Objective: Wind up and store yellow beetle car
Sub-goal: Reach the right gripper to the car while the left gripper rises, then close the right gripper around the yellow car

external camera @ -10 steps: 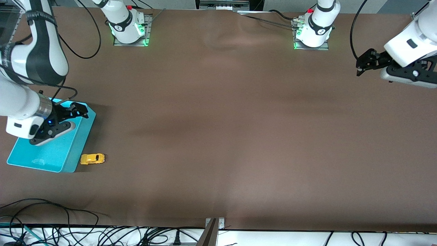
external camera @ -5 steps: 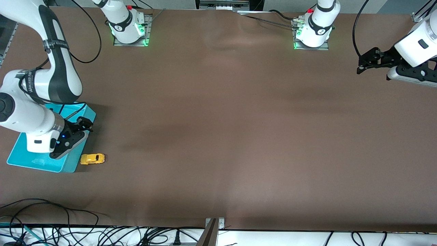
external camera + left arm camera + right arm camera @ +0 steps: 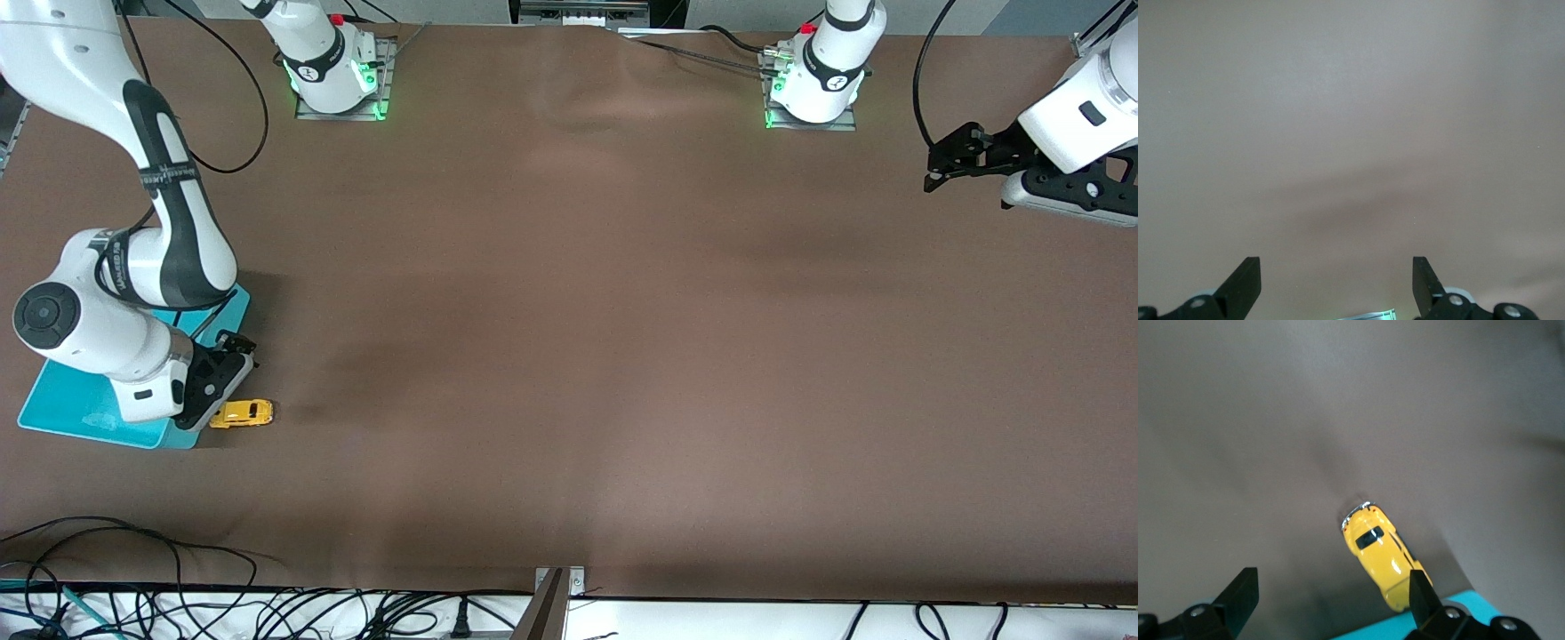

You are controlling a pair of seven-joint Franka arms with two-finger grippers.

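The right gripper (image 3: 233,348) has swung off the turquoise bin (image 3: 62,404) toward the yellow beetle car (image 3: 241,413) (fingers spread); the left gripper (image 3: 944,167) waits, fingers spread, above the desk (image 3: 587,338).

No wording can be read with any certainty in these views. The white right robot arm (image 3: 169,204) carries a dark band with small pale lettering along it, too small to make out. Each white robot base column (image 3: 313,64) bears a small round dark emblem, the other one on the left arm's column (image 3: 836,80), and its mark cannot be read either.
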